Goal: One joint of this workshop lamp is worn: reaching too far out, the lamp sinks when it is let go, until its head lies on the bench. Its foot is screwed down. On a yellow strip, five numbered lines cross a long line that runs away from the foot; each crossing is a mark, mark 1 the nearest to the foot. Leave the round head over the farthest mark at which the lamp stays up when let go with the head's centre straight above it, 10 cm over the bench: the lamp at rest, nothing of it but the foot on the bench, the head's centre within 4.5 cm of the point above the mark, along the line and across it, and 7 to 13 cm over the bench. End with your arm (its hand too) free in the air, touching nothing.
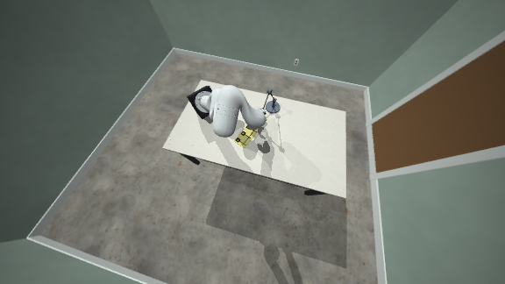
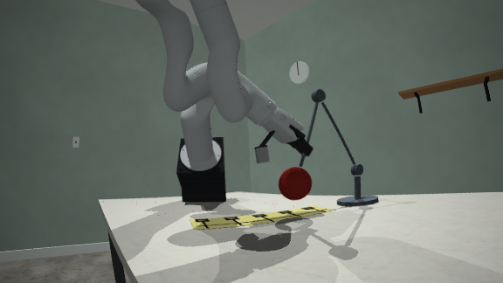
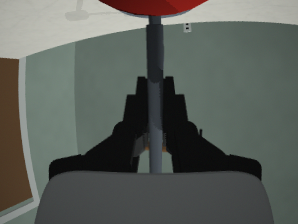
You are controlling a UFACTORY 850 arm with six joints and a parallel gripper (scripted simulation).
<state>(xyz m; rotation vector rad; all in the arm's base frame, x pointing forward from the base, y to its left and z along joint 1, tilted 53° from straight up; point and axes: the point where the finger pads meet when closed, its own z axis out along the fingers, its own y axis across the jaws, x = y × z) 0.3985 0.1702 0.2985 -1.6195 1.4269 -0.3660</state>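
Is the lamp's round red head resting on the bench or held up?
Held up: the round red head hangs above the yellow strip, gripper shut on its stem.

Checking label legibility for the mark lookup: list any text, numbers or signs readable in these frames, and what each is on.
None can be read.
Yellow strip: dark number boxes by the cross lines, too small and blurred to read.
Wall clock: plain face, no numerals visible.
Lamp head, end effector: no markings.
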